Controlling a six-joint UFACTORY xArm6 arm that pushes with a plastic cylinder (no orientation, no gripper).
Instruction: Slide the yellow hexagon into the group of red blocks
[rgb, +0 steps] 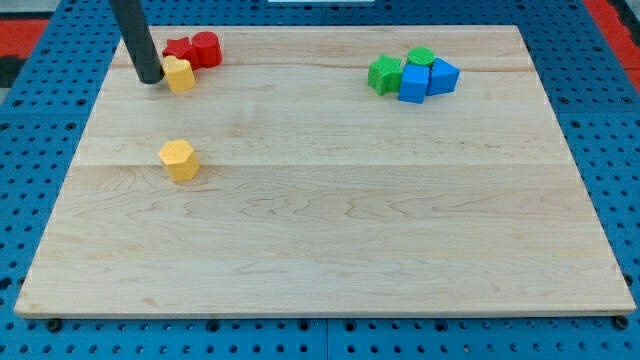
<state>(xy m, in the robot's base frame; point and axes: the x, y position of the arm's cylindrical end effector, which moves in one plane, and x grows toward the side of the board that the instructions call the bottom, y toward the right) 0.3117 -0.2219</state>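
My tip (150, 77) stands at the view's top left, just left of a yellow block (180, 74) and touching or nearly touching it. That yellow block rests against the lower edge of two red blocks: a star-like one (180, 50) and a round one (206, 48). A second yellow block, a hexagon (179, 159), lies alone lower down on the board, well below my tip.
At the view's top right sits a cluster: a green star-like block (384, 73), a green round block (421, 56), a blue square block (413, 83) and a blue angular block (443, 76). The wooden board (330, 230) rests on a blue pegboard.
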